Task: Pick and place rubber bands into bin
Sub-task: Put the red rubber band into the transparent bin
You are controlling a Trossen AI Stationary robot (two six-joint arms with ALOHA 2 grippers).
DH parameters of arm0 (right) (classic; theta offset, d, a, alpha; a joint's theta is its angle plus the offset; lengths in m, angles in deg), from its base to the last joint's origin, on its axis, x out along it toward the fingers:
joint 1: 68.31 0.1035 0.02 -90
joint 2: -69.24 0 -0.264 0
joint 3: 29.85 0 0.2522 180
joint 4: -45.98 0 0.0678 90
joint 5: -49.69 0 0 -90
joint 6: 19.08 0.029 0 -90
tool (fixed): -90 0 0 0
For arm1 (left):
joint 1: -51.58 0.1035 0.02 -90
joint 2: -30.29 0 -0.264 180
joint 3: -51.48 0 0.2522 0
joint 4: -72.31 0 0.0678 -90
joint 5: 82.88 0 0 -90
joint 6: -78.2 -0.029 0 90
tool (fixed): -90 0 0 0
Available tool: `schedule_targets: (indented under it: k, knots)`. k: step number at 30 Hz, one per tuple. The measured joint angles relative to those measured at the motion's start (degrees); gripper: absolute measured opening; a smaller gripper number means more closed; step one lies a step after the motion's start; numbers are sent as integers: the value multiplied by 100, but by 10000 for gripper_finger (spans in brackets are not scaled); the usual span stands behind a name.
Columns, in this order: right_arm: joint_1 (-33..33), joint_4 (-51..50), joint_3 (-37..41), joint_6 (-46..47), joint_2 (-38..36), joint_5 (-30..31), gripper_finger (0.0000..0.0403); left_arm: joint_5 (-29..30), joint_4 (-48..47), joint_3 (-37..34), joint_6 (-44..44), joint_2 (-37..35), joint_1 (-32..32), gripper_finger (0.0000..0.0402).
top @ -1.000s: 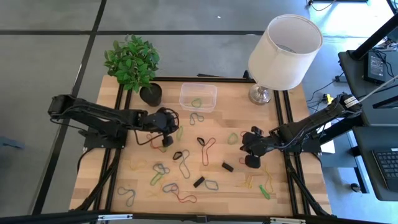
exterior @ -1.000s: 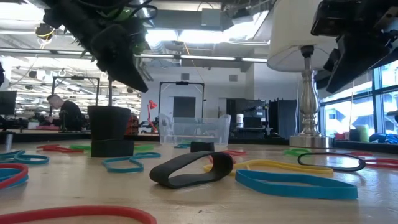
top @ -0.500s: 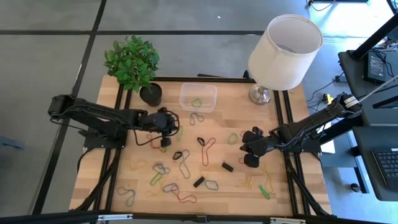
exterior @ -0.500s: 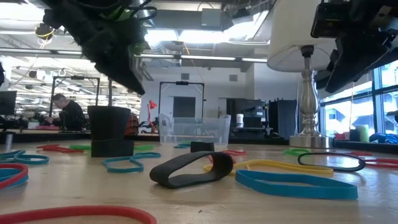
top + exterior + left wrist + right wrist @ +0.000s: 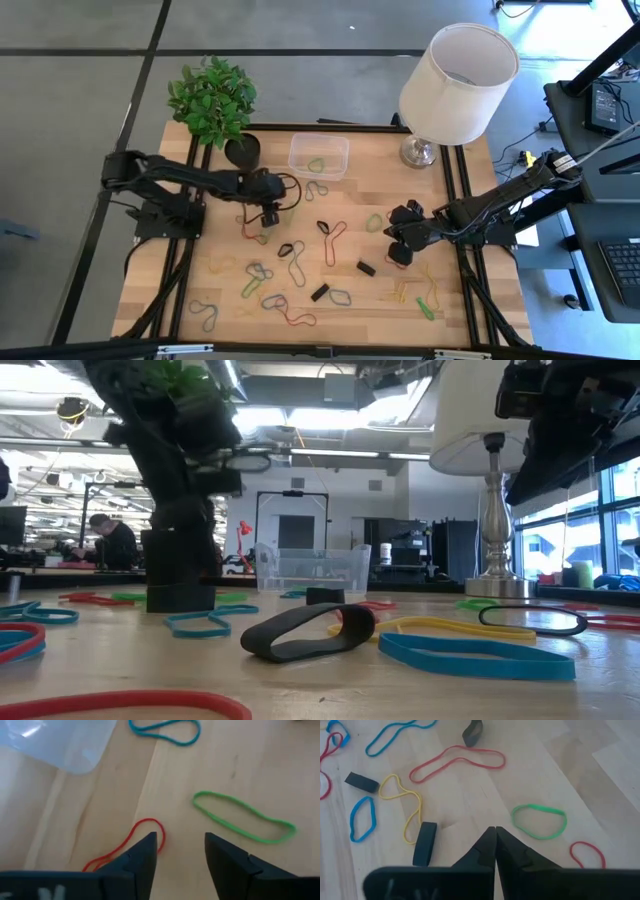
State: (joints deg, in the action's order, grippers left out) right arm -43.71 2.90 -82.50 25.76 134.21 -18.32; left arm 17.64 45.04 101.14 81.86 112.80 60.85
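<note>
Many rubber bands lie loose on the wooden table (image 5: pixel 460 300). The clear bin (image 5: pixel 318 155) stands at the far middle with a green band inside. My left gripper (image 5: pixel 181 852) is open and points down just in front of the bin, low over the table. A red band (image 5: pixel 131 842) runs under one of its fingers, and a green band (image 5: pixel 245 817) lies just beyond. My right gripper (image 5: pixel 495 832) hovers shut at the right, short of another green band (image 5: pixel 540 822). My left gripper stands over the looped end of the red band (image 5: pixel 155 827), which lies flat on the table. The finger hides the spot, so I cannot tell whether it touches the band.
A potted plant (image 5: pixel 215 105) stands far left beside the bin, and a lamp (image 5: pixel 455 85) far right. A blue band (image 5: pixel 165 730) lies between my left gripper and the bin. Black, blue and yellow bands (image 5: pixel 305 632) cover the near half.
My left arm has reached out and come down toward the table in front of the bin, tipping its gripper steeper. Its fingers, shut a second ago, have opened partway. The rubber bands lie as before.
</note>
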Motion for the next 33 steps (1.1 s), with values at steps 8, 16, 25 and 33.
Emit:
schedule_targets:
  k: [8,16,25,33]
  knots:
    - [0,-37,0,-305,0,-3,14,-130,582,36,-137,896,214,139]
    - [62,-87,0,-1083,0,-98,13,-516,832,47,744,1068,259,11]
    - [643,-724,287,-1533,-589,-106,5,-178,-329,594,1655,481,-216,3]
    - [953,1676,2116,-1597,-2159,86,4,575,-1854,1947,2060,377,-948,3]
